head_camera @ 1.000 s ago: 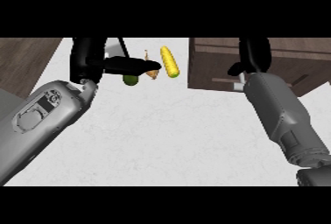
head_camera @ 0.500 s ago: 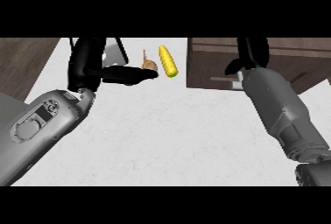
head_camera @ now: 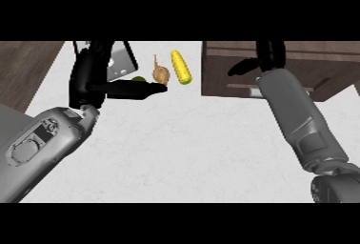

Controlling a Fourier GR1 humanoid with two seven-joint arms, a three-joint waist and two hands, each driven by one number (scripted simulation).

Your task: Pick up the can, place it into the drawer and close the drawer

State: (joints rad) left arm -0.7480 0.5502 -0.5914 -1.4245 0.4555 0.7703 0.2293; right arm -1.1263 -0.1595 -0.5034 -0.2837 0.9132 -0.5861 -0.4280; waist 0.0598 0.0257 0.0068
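The white marbled table (head_camera: 183,143) carries a dark wooden drawer (head_camera: 316,71) far right, with the right hand (head_camera: 265,56) slack-fingered over it. Far left, the left hand (head_camera: 130,89) is in front of the small green can (head_camera: 139,79), mostly hidden. It is probably light, stiff and slick, best held by its sides.

Green can (head_camera: 139,79) barely shows; dark wooden drawer (head_camera: 325,62) upper right.

White marbled counter (head_camera: 190,143), dark wood (head_camera: 28,66) left
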